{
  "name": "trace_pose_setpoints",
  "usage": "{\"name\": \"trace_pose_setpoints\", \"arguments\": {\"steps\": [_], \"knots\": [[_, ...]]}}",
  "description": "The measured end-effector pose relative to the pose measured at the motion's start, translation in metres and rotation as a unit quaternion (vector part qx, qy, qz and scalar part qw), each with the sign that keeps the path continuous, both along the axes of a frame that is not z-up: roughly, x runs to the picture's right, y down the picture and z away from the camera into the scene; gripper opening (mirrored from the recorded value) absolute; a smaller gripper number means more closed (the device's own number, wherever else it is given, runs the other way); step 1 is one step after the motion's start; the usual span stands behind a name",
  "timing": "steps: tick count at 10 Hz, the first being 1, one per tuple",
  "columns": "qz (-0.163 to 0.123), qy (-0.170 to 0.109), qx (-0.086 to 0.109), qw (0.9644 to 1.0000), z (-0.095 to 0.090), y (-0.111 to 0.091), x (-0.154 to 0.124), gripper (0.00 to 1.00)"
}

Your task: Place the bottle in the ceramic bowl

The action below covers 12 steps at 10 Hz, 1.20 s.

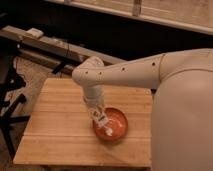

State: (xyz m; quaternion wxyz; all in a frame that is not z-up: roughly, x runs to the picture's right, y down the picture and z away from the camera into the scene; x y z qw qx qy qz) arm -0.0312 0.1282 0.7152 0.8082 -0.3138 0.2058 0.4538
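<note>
The orange-red ceramic bowl (118, 121) sits on the wooden table (55, 125), right of centre and towards the front. My gripper (103, 126) points down over the bowl's left part, at the end of the white arm that reaches in from the right. It is shut on the small white bottle (100, 119), whose pale label has dark markings. The bottle is over the bowl's middle, towards the front. I cannot tell whether it touches the bowl's bottom.
The arm's large white upper link (185, 115) fills the right side and hides the table's right edge. A dark rail (50, 47) runs behind the table. Black stand legs (10, 105) are on the floor at the left.
</note>
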Motion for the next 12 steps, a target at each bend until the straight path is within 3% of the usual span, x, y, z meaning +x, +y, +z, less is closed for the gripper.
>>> {"name": "trace_pose_setpoints", "arguments": {"steps": [1,3,6,9,12], "knots": [[0.033,0.033,-0.003,0.9989,0.002,0.011,0.017,0.05],[0.072,0.080,-0.015,0.9941,0.016,0.030,0.039,0.24],[0.090,0.107,-0.030,0.9897,0.039,0.038,0.047,0.54],[0.095,0.116,-0.030,0.9882,0.051,0.033,0.045,0.79],[0.093,0.117,-0.024,0.9885,0.055,0.027,0.042,0.80]]}}
